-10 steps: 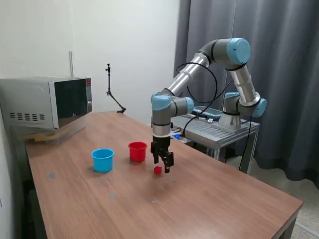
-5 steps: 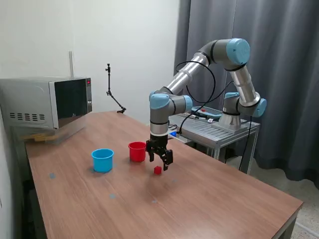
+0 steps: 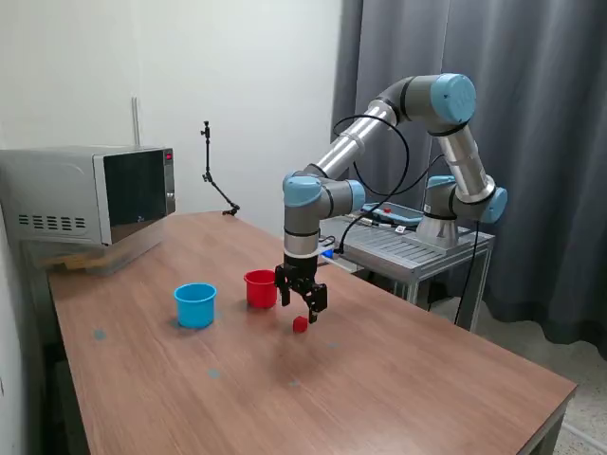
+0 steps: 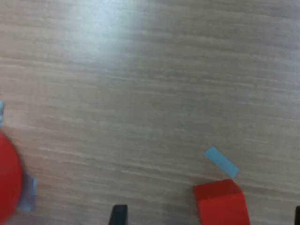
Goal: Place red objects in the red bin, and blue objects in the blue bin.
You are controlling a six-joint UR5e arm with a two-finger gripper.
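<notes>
Right now I am hovering my gripper (image 3: 303, 305) just above the table (image 3: 398, 379), its fingers spread wide and holding nothing, with 1 red cube (image 3: 301, 324) lying on the wood just below and apart from them. Beside me the red cup (image 3: 261, 288) is standing upright, close to my fingers on the exterior view's left, and the blue cup (image 3: 195, 305) is sitting farther out on that same side. Through my wrist camera I am seeing the cube (image 4: 220, 202) next to a strip of pale tape (image 4: 221, 162), with the red cup's rim (image 4: 9, 183) showing at the edge.
</notes>
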